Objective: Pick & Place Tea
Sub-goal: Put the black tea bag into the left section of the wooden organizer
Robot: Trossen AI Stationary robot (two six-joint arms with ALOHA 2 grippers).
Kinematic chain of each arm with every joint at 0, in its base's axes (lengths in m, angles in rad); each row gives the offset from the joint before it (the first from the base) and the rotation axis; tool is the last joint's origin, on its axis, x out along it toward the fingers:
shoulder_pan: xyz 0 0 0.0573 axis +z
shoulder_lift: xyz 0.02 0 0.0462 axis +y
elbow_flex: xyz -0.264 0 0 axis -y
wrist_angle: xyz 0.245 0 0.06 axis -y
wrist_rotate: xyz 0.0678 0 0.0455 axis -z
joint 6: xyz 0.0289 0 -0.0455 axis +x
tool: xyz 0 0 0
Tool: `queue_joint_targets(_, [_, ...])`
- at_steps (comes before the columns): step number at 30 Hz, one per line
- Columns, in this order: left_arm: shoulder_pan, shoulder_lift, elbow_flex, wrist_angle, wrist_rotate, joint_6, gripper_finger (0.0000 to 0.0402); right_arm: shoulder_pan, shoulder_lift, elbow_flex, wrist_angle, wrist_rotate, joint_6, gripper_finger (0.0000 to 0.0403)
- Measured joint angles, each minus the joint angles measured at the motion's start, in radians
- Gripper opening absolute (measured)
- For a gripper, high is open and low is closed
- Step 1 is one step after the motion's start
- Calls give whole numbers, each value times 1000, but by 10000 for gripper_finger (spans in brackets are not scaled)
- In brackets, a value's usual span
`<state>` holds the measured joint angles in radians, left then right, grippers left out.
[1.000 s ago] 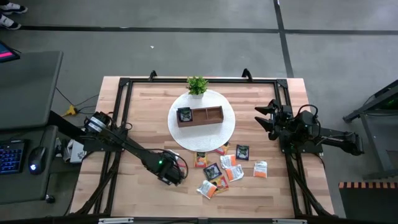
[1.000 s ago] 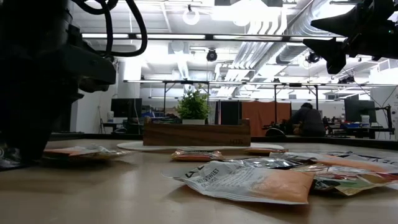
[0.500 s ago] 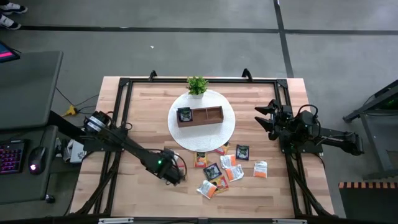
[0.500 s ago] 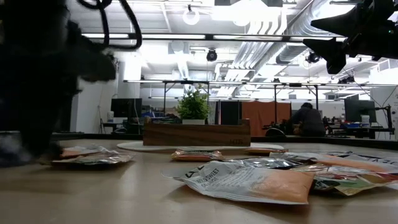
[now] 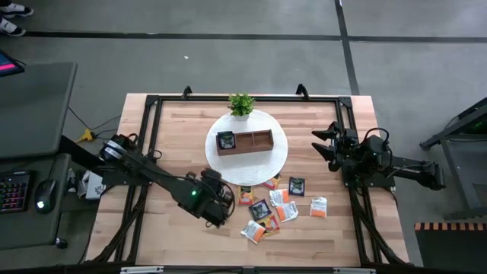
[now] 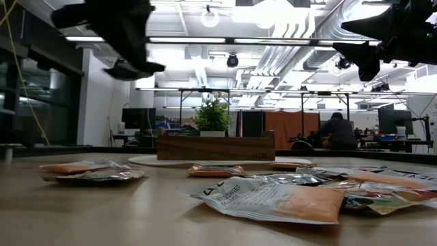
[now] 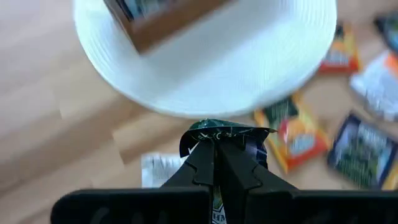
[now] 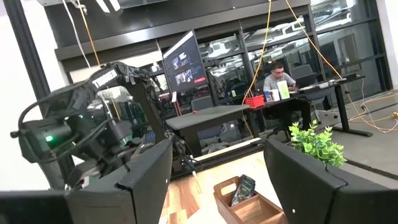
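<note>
Left gripper [image 7: 214,144] clamped on dark sachet [image 7: 225,134], lifted; wooden tray [image 7: 163,18] ahead on white plate [image 7: 249,62]. Right gripper [image 5: 323,141] spread, idle, farther off.

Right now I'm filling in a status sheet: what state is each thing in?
Left tool: shut on a dark tea sachet, raised above the table.
Right tool: open, empty, waiting at the table's right edge.
Wooden tray: on the white plate, one dark sachet in its left compartment.
Loose tea sachets: lying flat on the table.
</note>
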<state>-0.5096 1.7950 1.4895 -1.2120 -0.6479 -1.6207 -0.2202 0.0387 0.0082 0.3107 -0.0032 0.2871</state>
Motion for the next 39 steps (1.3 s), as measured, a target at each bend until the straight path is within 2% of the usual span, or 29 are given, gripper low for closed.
queue_joint_targets(4, [61, 0, 6, -19, -82, -7, 0, 0, 0, 0, 0, 0, 0, 250])
queue_joint_targets(7, [117, 0, 6, -13, -102, 12, 0, 0, 0, 0, 0, 0, 0, 250])
queue_joint_targets(19, [355, 10, 8, 169, -199, 292, 0, 0, 0, 0, 0, 0, 0, 250])
queue_joint_targets(32, [365, 10, 8, 192, -404, 308, 0, 0, 0, 0, 0, 0, 0, 250])
queue_joint_targets(39, [372, 45, 0, 184, -470, 288, 0, 0, 0, 0, 0, 0, 0, 250])
